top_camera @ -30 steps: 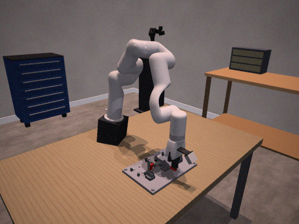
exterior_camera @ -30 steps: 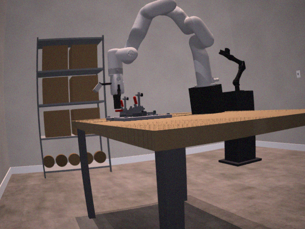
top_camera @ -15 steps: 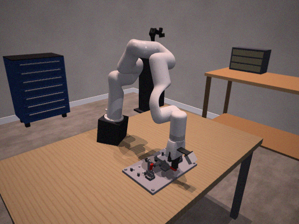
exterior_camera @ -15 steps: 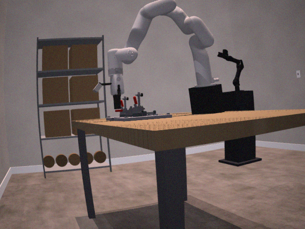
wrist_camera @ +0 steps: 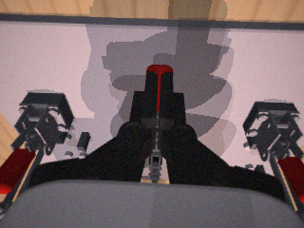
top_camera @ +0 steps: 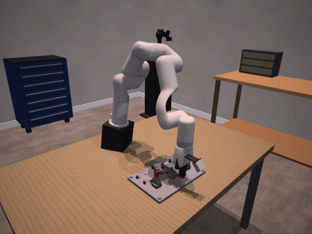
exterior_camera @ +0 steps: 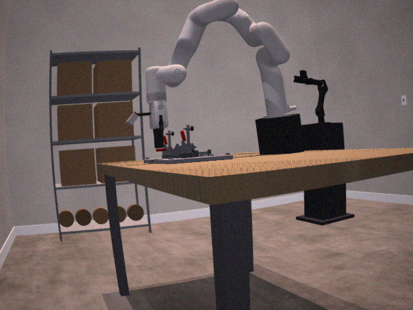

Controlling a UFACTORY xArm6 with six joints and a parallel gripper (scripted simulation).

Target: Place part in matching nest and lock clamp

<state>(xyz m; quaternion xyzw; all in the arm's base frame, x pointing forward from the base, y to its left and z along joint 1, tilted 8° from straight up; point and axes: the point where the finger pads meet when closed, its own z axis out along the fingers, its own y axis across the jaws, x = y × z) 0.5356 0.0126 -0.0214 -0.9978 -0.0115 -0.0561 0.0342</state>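
Observation:
My gripper (top_camera: 182, 174) (exterior_camera: 159, 146) (wrist_camera: 159, 88) is shut, with its fingertips directly over the low red handle (top_camera: 180, 176) (exterior_camera: 161, 149) (wrist_camera: 160, 68) of the middle clamp. The handle lies about level below the tips, not between them; whether it rests on its own stop cannot be told. The fixture plate (top_camera: 161, 195) (exterior_camera: 220, 157) (wrist_camera: 28, 57) carries that clamp between two others. The outer clamps show in the wrist view, one clamp (wrist_camera: 45, 121) at left and one clamp (wrist_camera: 275, 125) at right. The part, its seating and the middle clamp's bar cannot be made out clearly behind the gripper and clamp.
The outer clamps' raised red handles (top_camera: 158, 173) (exterior_camera: 182, 135) (wrist_camera: 16, 171) stand to both sides of the fingers. Short dark blocks (top_camera: 144, 182) stand on the plate. The plate's long edge runs near the table's edge.

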